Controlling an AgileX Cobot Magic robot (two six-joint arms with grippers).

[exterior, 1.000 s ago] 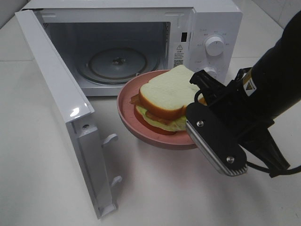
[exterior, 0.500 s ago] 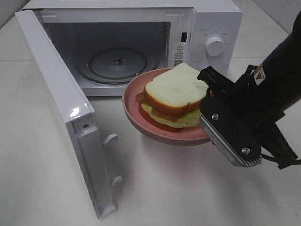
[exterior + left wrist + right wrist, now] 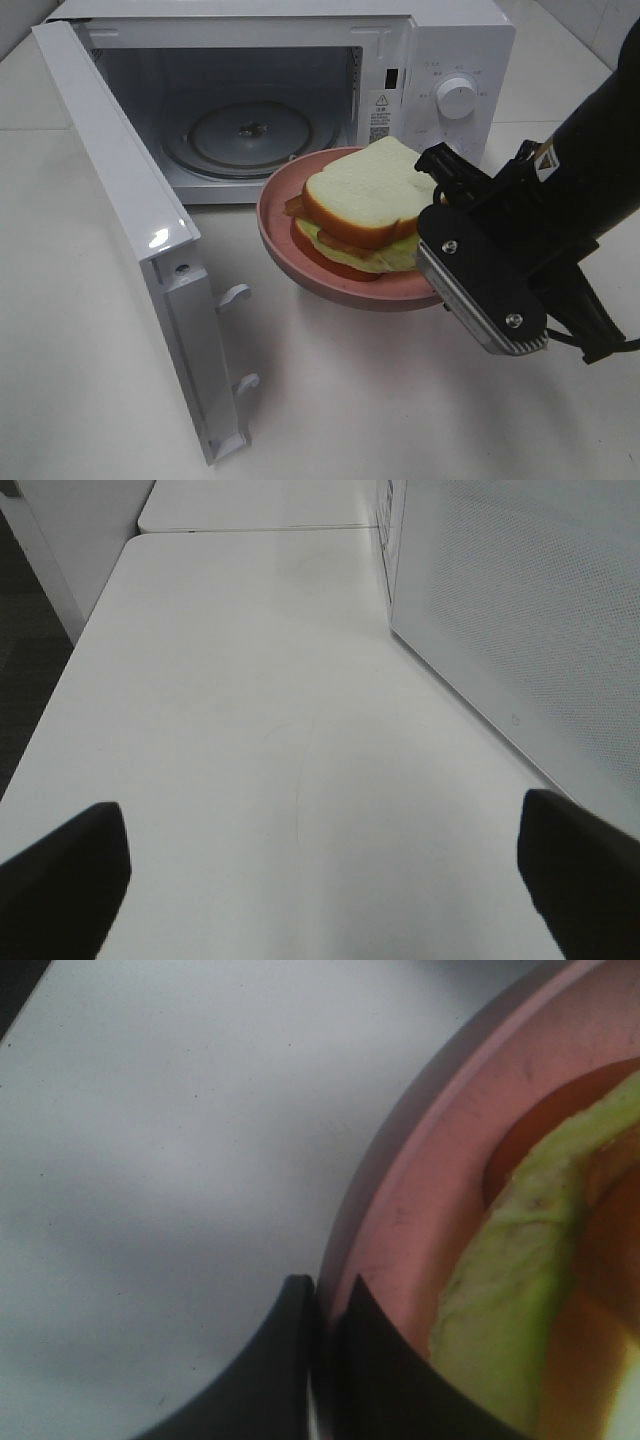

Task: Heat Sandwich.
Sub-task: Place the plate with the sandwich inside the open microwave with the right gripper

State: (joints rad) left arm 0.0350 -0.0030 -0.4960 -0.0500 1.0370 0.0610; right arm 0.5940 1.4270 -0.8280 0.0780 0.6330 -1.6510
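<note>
A: We log the right gripper first. Its two dark fingertips are pinched together on the rim of the plate, one inside the rim and one outside, with hardly a gap between them.

B: We agree: clamped on the plate, not on the food. Where is the sandwich?

A: It lies on the plate, nearer the gripper's side. Pale bread is on top, and green and orange-red layers show at the edge. The plate is in front of the microwave, outside the cavity.

B: We note the door swung fully open to the left and the glass turntable bare. Does the plate rest on the table?

A: No, the right gripper holds it above the table; a shadow lies under it.

B: And the left gripper?

A: Its fingers stand wide apart at the frame's two corners with nothing between them. It hangs over bare table beside a white dotted panel.
</note>
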